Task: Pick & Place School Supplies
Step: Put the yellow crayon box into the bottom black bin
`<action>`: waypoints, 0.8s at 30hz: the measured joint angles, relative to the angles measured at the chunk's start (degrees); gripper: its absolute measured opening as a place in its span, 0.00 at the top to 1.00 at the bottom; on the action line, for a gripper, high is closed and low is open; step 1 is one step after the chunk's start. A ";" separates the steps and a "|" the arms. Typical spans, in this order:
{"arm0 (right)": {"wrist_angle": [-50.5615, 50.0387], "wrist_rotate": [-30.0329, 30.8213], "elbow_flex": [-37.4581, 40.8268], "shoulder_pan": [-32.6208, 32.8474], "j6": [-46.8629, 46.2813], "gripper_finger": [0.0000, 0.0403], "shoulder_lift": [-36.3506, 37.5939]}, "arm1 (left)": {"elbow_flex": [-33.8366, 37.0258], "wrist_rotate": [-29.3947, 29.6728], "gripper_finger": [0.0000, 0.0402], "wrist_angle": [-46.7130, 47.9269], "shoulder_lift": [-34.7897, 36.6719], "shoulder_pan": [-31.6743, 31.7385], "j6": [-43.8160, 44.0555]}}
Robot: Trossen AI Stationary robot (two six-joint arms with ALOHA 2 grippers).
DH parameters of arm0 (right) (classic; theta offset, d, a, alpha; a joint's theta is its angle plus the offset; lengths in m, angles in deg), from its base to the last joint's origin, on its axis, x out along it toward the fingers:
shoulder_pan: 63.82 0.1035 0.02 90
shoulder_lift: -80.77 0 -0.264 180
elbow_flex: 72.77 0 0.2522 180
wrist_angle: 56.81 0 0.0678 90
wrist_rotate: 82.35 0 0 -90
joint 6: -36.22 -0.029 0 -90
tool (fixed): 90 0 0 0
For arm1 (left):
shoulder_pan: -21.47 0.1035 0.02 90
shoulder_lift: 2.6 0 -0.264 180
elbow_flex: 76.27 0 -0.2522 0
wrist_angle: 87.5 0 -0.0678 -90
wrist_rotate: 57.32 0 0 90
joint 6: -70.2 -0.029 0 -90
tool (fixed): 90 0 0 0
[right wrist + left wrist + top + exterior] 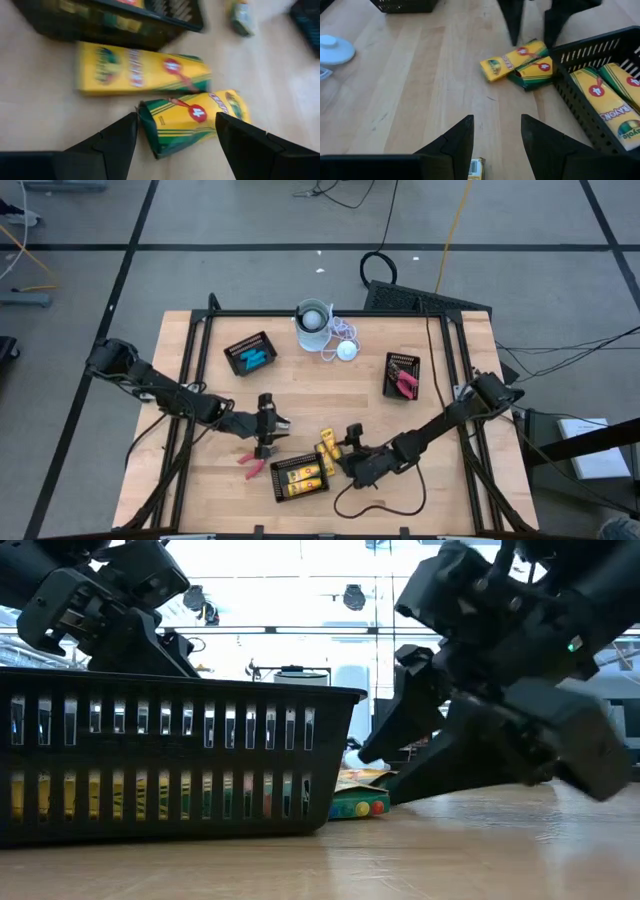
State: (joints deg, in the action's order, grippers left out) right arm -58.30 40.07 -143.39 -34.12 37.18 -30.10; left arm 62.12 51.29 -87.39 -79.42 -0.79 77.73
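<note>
Right, nearest the front edge sits the front tray [298, 476], a black plastic mesh basket with slotted walls, already holding yellow crayon boxes [607, 100]; they lie flat side by side, so this looks like the bin for that kind. Just beside its left corner lies a red-handled scissor-like tool [251, 465], loose on the wood, not sorted yet.

Just behind the tray two more loose crayon boxes [327, 450] lie touching, one overlapping the other. In the right wrist view they are thin printed card, yellow with green stripes, oblong and flat, glossy; one box [192, 122] has an open flap end. The right gripper [175, 145] hangs low over that box, jaws spread wide and straddling it, nothing held. I judge it is lined up to close more along the box's length, which the card should take without crushing if the squeeze is light.

The left gripper [496, 140] sits left of the boxes, above bare table, jaws parted about halfway and empty; it points toward the same pair, apparently waiting. A small yellow piece [476, 168] shows under its fingers, too cut off to identify.

Farther back, a second mesh tray [250, 353] holds light-blue sticks [255, 360], and a third tray [402, 375] on the right holds red-handled tools [406, 385]. Between them at the far edge are a white cup [313, 320] and a white corded disc [346, 350]. The table [200, 390] is pale wood planks, smooth.
</note>
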 joint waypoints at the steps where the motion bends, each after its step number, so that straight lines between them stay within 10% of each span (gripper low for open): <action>1: -0.18 1.42 0.00 -0.18 0.07 0.36 0.00 | 0.00 0.00 0.58 0.00 0.00 -0.03 0.00; 24: -6.91 9.61 0.02 -8.09 -8.70 0.36 0.54 | -0.02 0.98 0.58 0.06 0.00 -0.05 -0.02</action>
State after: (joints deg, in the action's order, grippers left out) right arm -65.21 49.69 -143.37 -42.21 28.48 -29.56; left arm 62.09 52.28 -87.33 -79.42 -0.83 77.70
